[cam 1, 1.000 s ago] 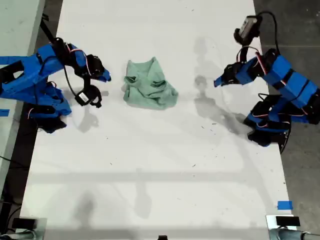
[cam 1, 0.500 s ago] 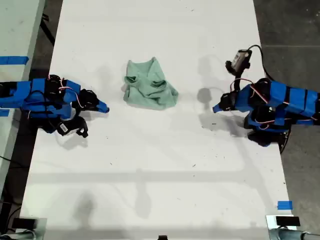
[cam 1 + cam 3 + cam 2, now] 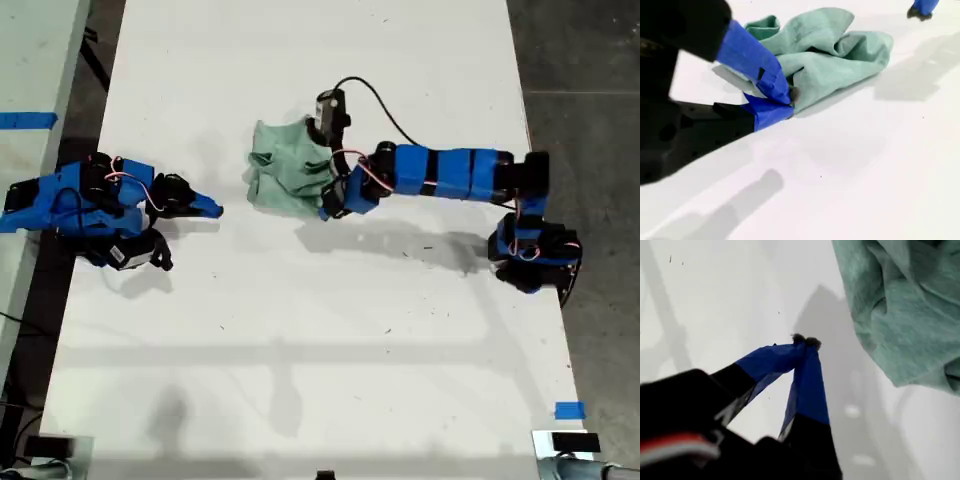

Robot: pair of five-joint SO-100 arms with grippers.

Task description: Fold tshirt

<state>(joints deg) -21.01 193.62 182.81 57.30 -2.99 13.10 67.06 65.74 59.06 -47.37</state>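
The tshirt [image 3: 285, 175] is a crumpled pale mint-green heap on the white table, left of centre in the exterior view. My second gripper [image 3: 325, 212] reaches in from the exterior view's right. Its blue tips are shut and hover above the heap's near edge. The second wrist view shows the second gripper [image 3: 791, 97] closed above the tshirt [image 3: 835, 50], with no cloth visibly between the jaws. My first gripper [image 3: 214, 210] lies low at the exterior view's left, shut, a short gap from the cloth. In its own view the first gripper [image 3: 806, 341] is closed and clear of the tshirt [image 3: 900, 305].
The white table [image 3: 300, 350] stretches wide toward the exterior view's bottom. The second arm's base [image 3: 535, 250] stands at that view's right edge and its wrist camera [image 3: 328, 108] hangs over the cloth. Blue tape [image 3: 569, 410] marks the exterior view's bottom right. The first gripper [image 3: 920, 9] shows beyond the heap.
The second arm has stretched from the exterior view's right across to the tshirt's edge. The first arm dropped low a second ago and has since barely moved.
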